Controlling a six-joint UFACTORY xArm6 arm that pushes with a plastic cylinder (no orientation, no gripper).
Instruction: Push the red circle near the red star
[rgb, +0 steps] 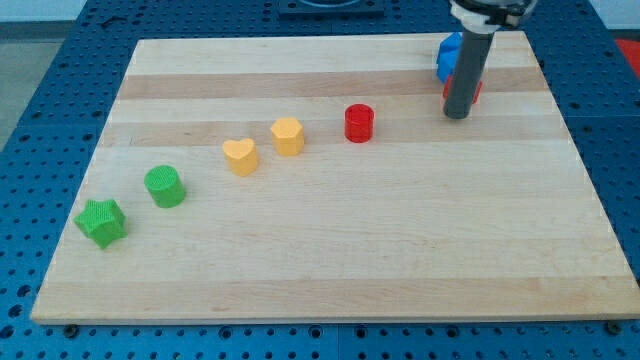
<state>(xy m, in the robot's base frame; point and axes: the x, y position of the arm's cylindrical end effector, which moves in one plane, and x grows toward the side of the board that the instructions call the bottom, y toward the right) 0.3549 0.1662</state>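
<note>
In the camera view, my tip rests on the wooden board in its upper right part. It is a bare rod end with nothing to open or close, and it carries nothing. The red circle stands to the view's left of my tip, at almost the same height in the picture, apart from it with bare wood between them. The circle is a short round cylinder standing upright on its flat face; being round, it has no long axis and points no particular way.

Just behind the rod, a red block peeps out on the view's right side of it; its shape cannot be made out because the rod covers most of it. A blue block sits right above it, partly hidden too.

Leftward from the red circle runs a descending line: a yellow hexagon-like block, a yellow heart, a green circle, and a green star near the board's left edge.
</note>
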